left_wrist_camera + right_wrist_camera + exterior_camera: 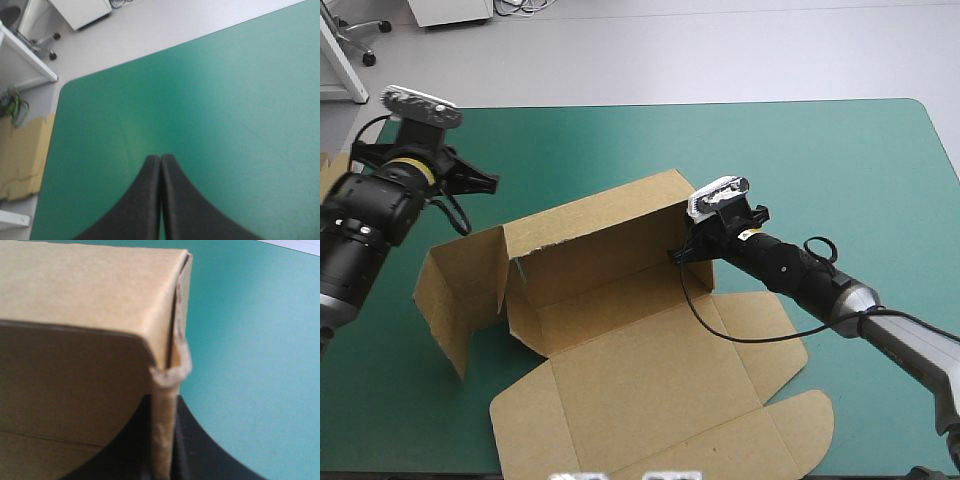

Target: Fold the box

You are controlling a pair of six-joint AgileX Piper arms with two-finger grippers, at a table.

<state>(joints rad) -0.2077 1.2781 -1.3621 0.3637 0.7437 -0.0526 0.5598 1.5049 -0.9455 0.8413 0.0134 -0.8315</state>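
Observation:
The brown box (620, 385) lies mid-table, partly formed. Its long back wall (595, 225) stands upright and a left side wall (450, 290) is raised. The lid and flaps lie flat toward the near edge. My right gripper (682, 256) is at the box's right end, shut on the edge of the upright back wall. In the right wrist view the board edge (165, 435) runs between the black fingers (192, 440), with the box corner (85, 290) just ahead. My left gripper (490, 182) hovers over the far-left cover, away from the box. Its fingers (145, 200) are shut with nothing in them.
More brown board (20, 155) lies past the table's left edge, also seen as an edge of board (332, 168) in the high view. Bare teal-green cover (840, 170) stretches behind and to the right of the box.

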